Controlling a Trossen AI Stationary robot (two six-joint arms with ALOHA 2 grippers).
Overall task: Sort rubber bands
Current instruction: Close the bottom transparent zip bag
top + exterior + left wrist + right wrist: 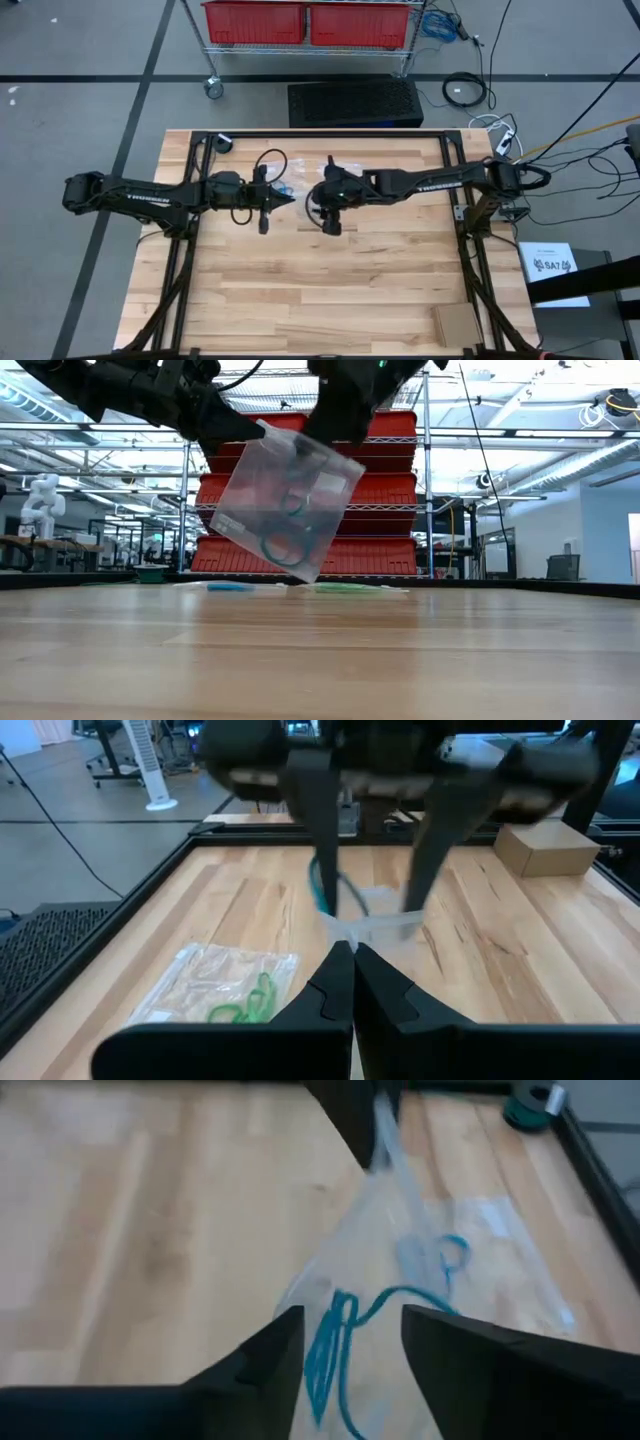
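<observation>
A clear plastic bag (285, 510) hangs tilted above the table's middle, with teal-blue rubber bands (285, 545) inside it; they also show in the right wrist view (335, 1345). My left gripper (352, 955) is shut on the bag's upper corner. My right gripper (350, 1320) is open at the bag's top edge (330, 455), one finger on each side of the bands. Whether its fingers touch the plastic, I cannot tell. Green bands (245, 1005) lie in a second clear bag on the table. My left gripper pinches the clear bag's upper corner (350, 932) between its two shut fingers, coming level from the table's left. The bag is lifted clear of the table and hangs tilted below the fingers, its lower corner (305, 575) in the air.
Two flat bags lie on the table behind the held one: one with blue bands (230, 586), one with green (350, 588). A dark roll (222, 143) sits at the far left corner and a cardboard box (455, 322) at the near right. Bare wood lies toward the near edge.
</observation>
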